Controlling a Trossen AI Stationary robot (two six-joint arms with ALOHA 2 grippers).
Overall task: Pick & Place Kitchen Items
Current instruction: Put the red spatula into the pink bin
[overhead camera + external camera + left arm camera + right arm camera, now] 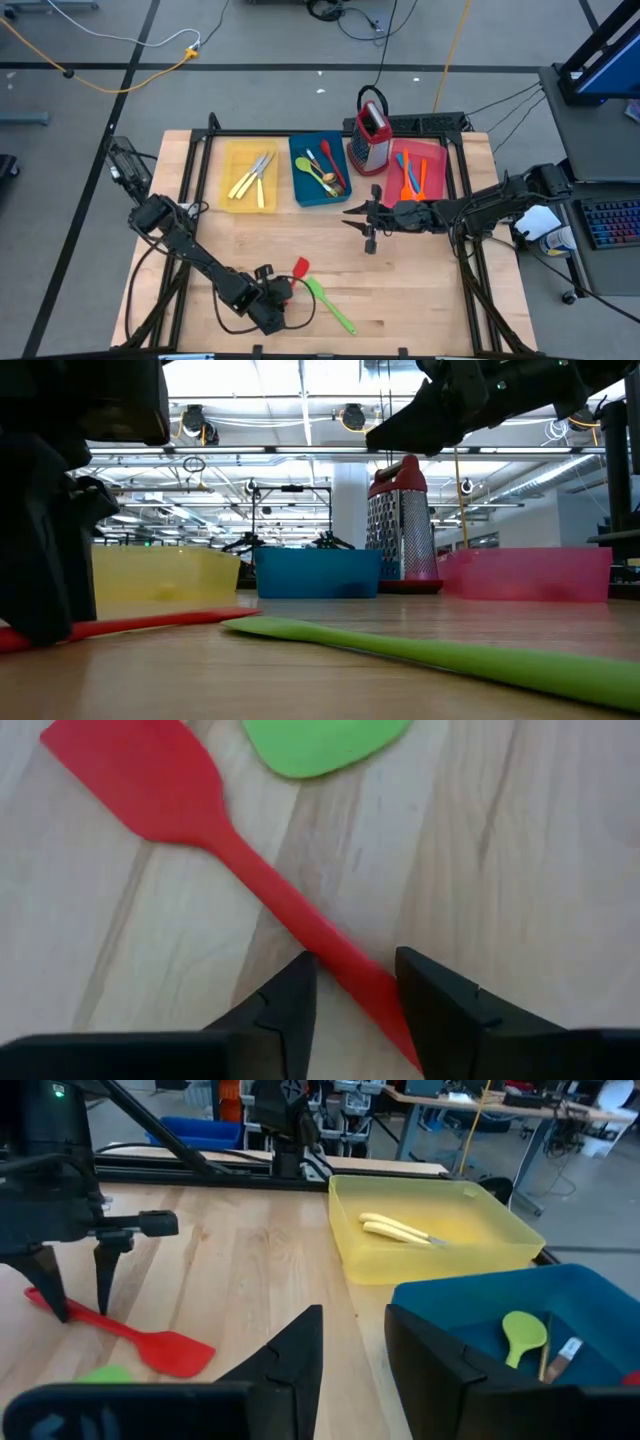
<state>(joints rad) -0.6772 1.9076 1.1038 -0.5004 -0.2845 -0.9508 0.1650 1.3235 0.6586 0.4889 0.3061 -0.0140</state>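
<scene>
Red spatula (150, 780) lies flat on the bare wood of the table (420, 290), near the front edge, with its blade toward the trays and its thin handle running under the left gripper (355, 990). It looks like silicone, so I judge it light, a little soft in the blade and not slippery; the handle seems stiffer and is the better place to take hold (the blade would bend and slip out). The left gripper stands low over this handle, one finger on each side, the gap narrow but not yet pressed on it as far as I can see. Just beside the red blade is the green spatula (328, 303), its blade near the red one, apart from it but close, so a careless lift could push it. Farther back stand the yellow tray (225, 170) with cream-handled cutlery (252, 177), the blue tray (298, 160), the pink tray (440, 160) and a grater (372, 140) between the last two. The right gripper (352, 216) waits above the table in front of the blue tray, its fingers partly apart and holding nothing.
</scene>
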